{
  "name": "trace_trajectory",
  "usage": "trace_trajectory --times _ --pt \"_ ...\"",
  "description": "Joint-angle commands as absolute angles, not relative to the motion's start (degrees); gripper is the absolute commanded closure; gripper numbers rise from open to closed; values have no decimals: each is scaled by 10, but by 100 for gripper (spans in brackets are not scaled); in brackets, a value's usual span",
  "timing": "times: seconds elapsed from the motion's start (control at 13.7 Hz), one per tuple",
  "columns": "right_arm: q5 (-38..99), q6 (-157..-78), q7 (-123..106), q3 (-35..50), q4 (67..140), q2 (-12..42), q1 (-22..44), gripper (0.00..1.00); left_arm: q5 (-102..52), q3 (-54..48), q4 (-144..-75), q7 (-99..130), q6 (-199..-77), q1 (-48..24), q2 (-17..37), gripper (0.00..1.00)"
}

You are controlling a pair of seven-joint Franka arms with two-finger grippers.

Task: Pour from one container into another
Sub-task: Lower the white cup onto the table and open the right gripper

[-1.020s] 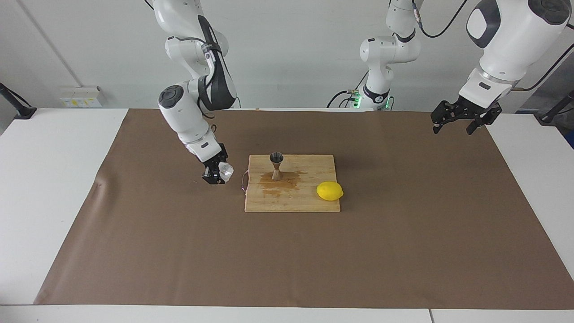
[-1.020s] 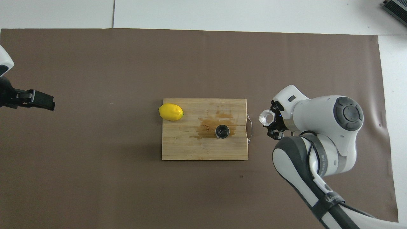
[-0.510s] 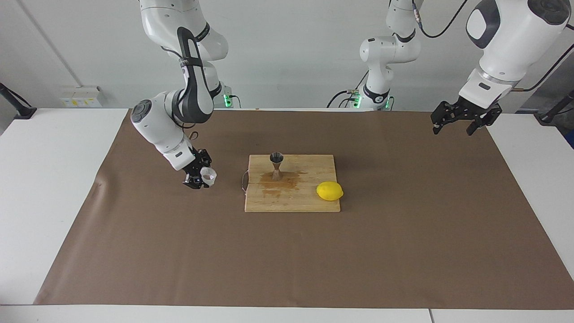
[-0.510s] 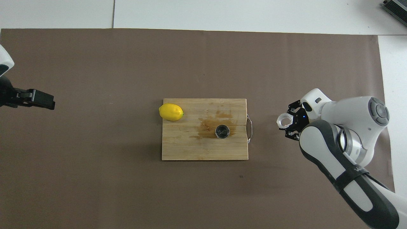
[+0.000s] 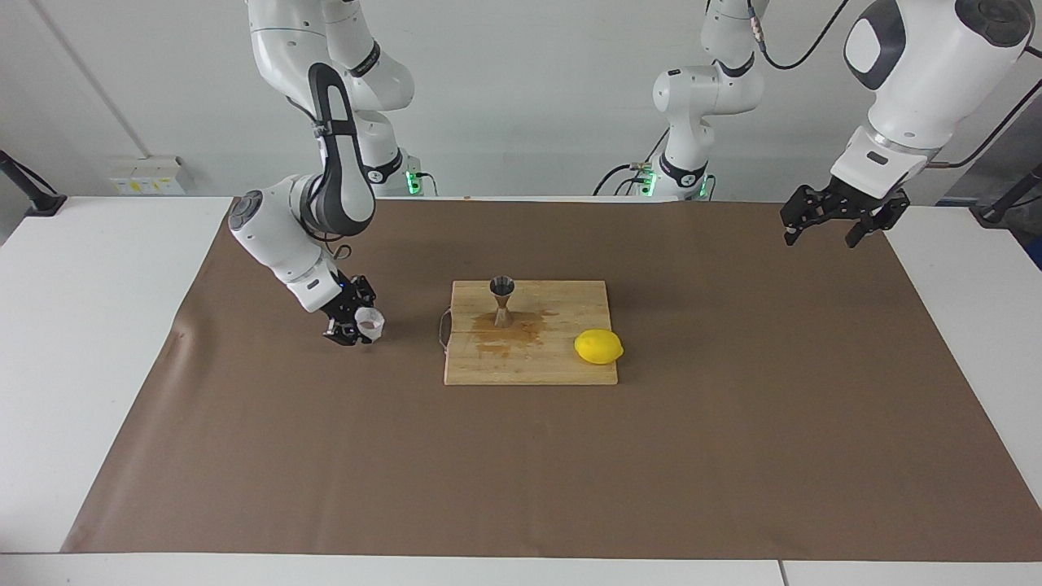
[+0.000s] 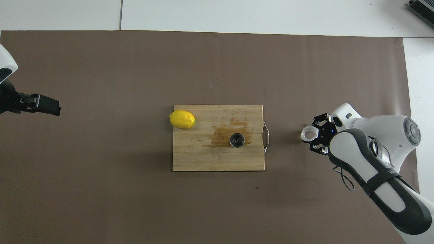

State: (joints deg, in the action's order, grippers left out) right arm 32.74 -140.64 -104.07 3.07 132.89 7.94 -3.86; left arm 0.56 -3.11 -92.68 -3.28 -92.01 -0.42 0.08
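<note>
— Where does the facing camera sit?

— High across the table, looking at both arm bases along the top of the frame, taking in the whole brown paper sheet [image 5: 326, 456].

— And the overhead one?

— Steeply down from the robots' end (half a turn round). Both share the rectangular wooden cutting board [image 5: 562, 362] [image 6: 200, 159], mid-frame in each.

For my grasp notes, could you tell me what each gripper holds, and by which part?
The right gripper holds the translucent cup by its side wall; the left gripper holds nothing.
</note>
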Motion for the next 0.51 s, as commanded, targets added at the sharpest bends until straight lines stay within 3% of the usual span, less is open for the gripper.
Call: trace_trajectory --times 0.0,0.07,0.15,0.44 --pt "345 -1407 -1066 37 1335 77 -53 84 -1 -25 -935 -34 -931 -10 -3 0" --pt "345 -1405 -1066 37 1335 77 -54 38 -1 -25 -934 -34 -931 -8 -4 0" --pt "345 -1400 -1067 37 1335 77 -61 0 -1 -26 -932 -36 -931 -5 -4 0" --pt "345 -1383 -1054 37 1331 52 -72 0 -7 -24 -930 -37 -932 -3 -6 0"
